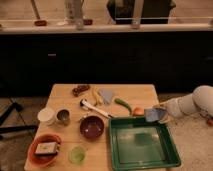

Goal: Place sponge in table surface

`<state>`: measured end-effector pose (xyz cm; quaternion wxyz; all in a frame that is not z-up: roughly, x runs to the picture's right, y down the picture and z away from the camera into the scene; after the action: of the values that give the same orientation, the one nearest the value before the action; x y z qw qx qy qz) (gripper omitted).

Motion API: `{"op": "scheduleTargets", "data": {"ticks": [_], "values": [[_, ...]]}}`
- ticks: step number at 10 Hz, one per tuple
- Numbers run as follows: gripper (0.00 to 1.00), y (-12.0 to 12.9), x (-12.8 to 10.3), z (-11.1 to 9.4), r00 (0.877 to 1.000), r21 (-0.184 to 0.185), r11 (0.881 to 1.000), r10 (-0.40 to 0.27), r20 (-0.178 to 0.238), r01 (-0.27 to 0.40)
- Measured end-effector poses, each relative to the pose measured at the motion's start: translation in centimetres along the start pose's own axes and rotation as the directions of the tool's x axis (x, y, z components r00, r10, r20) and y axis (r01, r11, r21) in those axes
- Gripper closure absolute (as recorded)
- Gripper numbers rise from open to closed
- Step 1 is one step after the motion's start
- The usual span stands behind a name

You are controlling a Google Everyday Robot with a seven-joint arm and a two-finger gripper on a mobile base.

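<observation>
As arm (pixel 192 104) extends leftward, gripper (pixel 156 115) holds sponge (pixel 149 116) at tray's (pixel 144 165) far rim.

Gripper (pixel 158 115) is positioned at the right edge of the wooden table (pixel 135 92). Green tray (pixel 140 146) is set just below it. Orange piece (pixel 137 110) and green vegetable (pixel 121 104) are laid just left of it. Maroon bowl (pixel 92 126), white cup (pixel 46 116), metal cup (pixel 63 116) and orange dish (pixel 34 146) are placed well left.
</observation>
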<state>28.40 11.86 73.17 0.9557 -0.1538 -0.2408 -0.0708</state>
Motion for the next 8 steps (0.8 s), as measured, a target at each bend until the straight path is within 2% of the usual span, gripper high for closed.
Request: {"op": "scheduleTargets", "data": {"ticks": [2, 5, 8], "values": [[1.0, -3.7, 1.0, 0.2, 1.0, 0.023, 1.0, -0.014, -0.01, 0.014], [1.0, -8.0, 2.6, 1.8, 1.0, 0.026, 1.0, -0.015, -0.01, 0.015], [1.0, -9.7, 3.8, 4.1, 1.0, 0.017, 1.0, -0.001, -0.015, 0.001]]}}
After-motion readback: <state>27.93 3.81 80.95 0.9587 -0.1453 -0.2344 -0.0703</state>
